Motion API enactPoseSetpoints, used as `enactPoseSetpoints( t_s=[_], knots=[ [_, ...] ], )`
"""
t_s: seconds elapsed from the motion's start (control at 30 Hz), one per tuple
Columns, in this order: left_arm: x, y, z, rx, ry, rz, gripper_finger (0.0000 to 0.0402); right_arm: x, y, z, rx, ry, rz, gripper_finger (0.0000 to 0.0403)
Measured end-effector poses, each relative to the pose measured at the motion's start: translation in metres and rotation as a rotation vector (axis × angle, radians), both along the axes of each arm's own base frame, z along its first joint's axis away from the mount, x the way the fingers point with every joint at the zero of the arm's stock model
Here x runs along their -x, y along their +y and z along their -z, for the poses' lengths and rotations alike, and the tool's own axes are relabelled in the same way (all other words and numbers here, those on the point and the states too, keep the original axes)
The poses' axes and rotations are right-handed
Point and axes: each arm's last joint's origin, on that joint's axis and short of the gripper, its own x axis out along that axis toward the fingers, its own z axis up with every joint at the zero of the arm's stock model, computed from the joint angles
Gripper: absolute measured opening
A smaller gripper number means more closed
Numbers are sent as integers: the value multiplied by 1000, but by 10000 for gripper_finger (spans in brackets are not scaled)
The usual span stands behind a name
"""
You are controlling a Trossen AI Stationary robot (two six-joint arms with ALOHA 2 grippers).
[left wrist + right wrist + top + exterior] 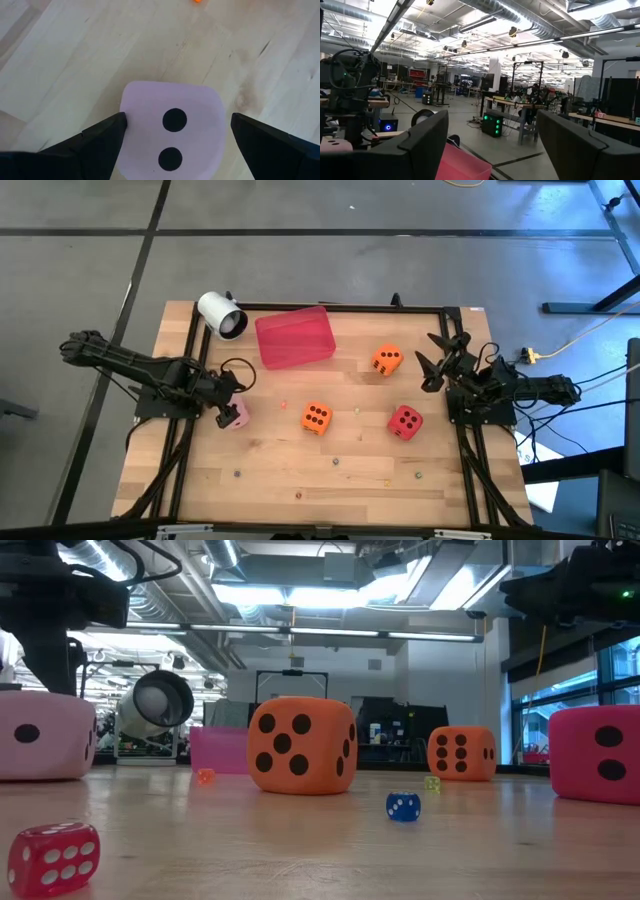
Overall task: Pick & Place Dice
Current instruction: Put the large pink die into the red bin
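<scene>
Looks barely started: the left gripper (175, 131) has its fingers wide around the pink die (172, 127) on the bench (350, 470), not squeezing, while both orange dice and the red die sit untouched, right gripper (437, 356) spread, idle.

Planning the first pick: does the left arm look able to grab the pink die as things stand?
Probably yes. The left gripper is open with a finger on either side of the pink die, and nothing lies between them on the table.
</scene>
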Motion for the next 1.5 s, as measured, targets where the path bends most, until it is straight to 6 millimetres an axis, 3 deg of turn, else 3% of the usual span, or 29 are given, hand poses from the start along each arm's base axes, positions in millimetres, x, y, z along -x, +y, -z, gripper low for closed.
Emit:
enactPoseSetpoints(
  t_s=[0.6, 0.87, 1.33, 1.5],
  knots=[
    [1, 0, 0, -21, 11, 85, 361, 0, 0, 0, 1, 1, 0, 304],
    [1, 0, -21, -24, -11, 85, 361, 0, 0, 0, 1, 1, 0, 304],
    [-10, -3, -9, -25, 94, 71, 361, 0, 0, 0, 7, 7, 3, 304],
    [-11, -4, -9, -103, 94, 204, 361, 0, 0, 1, 8, 13, 3, 304]
  ],
)
